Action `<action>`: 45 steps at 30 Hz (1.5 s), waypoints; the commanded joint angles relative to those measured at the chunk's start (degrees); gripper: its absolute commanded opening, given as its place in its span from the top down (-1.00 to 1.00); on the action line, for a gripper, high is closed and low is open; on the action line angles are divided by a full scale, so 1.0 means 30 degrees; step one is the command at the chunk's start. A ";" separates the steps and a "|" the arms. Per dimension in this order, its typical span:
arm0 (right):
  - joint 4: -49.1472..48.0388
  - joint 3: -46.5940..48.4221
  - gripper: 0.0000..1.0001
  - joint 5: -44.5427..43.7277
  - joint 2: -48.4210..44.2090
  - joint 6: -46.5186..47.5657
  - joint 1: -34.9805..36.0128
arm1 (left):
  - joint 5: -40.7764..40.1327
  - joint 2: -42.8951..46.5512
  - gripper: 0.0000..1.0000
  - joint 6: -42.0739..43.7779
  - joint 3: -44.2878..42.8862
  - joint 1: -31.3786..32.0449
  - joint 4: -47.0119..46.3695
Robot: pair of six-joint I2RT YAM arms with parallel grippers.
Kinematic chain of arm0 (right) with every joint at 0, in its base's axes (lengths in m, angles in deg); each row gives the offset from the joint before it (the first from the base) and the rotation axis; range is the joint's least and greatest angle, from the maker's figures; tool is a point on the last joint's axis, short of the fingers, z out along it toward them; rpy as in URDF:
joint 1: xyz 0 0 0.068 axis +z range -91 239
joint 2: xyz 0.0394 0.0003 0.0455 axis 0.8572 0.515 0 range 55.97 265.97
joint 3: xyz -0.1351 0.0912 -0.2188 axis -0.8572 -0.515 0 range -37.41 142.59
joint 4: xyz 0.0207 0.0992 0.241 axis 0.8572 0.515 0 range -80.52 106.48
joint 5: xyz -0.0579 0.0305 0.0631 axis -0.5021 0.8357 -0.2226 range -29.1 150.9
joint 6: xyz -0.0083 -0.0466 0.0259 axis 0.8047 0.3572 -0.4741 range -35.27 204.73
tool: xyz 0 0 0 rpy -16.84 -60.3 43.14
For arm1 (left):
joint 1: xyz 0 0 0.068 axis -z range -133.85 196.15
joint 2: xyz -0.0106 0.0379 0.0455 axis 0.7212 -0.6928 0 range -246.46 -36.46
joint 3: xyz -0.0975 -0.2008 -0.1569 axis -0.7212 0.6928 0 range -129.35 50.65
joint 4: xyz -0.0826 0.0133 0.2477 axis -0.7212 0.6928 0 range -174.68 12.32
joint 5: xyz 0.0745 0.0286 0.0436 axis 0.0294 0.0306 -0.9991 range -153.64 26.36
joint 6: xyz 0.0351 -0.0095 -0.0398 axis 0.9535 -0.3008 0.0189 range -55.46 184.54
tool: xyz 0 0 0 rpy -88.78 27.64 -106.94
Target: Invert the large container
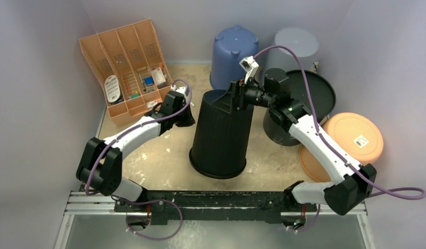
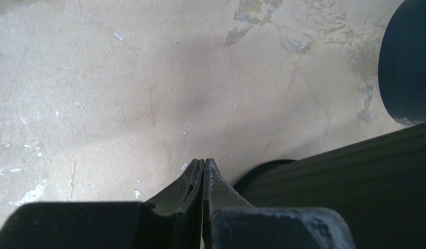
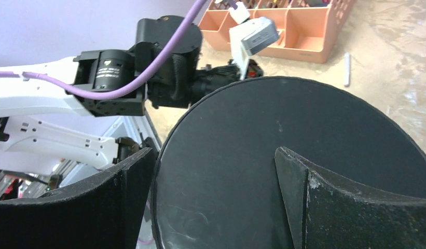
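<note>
Black ribbed plastic, the large tapered container leans mouth-down on the scuffed beige table, its long axis running from the rim at 6 o'clock to the flat base at 12. The right gripper straddles that base's edge, jaws spread wide and apparently clamping nothing. The left gripper, pinched shut and empty, sits just beside the wall at 10 o'clock.

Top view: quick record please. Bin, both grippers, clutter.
bin: black, base up, wide rim down on table
right gripper: open, one finger over the base, one outside its edge
left gripper: shut, empty, beside bin
behind: blue bucket, grey bucket, organizer
right side: tub, orange lid
</note>
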 commanded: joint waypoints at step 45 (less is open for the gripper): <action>1.3979 0.1522 -0.91 -0.8695 -0.4989 0.3406 0.2625 | 0.0782 0.6655 0.74 0.0321 -0.6807 0.0001 0.6417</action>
